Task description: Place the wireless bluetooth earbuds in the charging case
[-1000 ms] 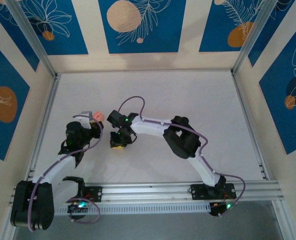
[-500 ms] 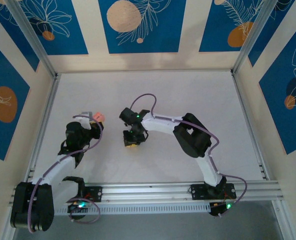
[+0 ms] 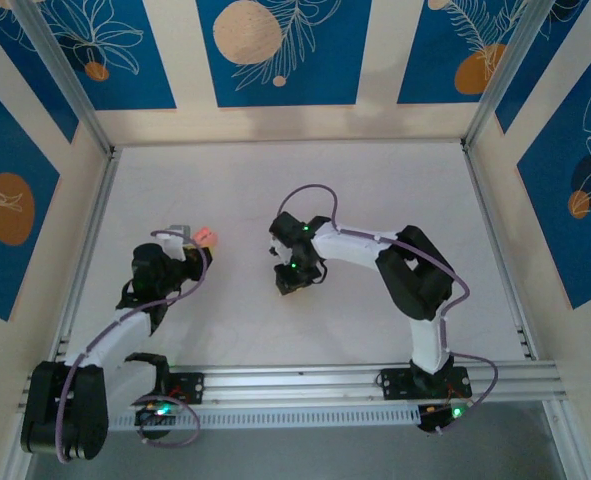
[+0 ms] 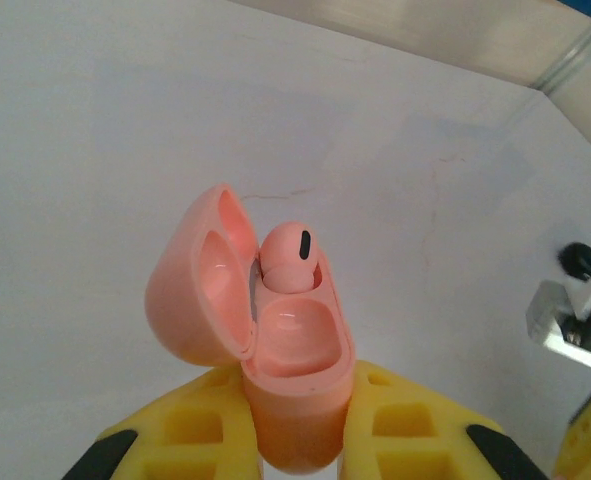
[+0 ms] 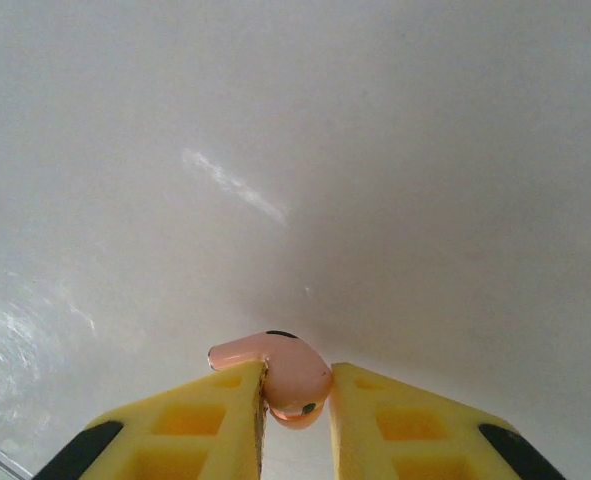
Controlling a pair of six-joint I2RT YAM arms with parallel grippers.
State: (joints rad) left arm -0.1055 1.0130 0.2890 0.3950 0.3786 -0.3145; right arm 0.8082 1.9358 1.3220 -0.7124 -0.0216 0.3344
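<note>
R gripper [image 5: 295,390] clamps a pink earbud [image 5: 285,372] at its fingertips, stem poking crosswise past one finger, while L gripper [image 4: 297,440], well apart to its left, pinches the open charging case [image 4: 295,350], second bud [image 4: 290,258] seated, jaw-side socket [image 4: 295,330] apparently vacant.

Overhead wide; wrists close, likely oblique; table [image 3: 375,200] shared.

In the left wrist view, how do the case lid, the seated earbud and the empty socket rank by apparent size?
1. The lid of the charging case, clearly largest.
2. The empty socket; it is nearer the camera, so its small lead over third place is unsure.
3. The seated earbud, smallest as seen.
</note>
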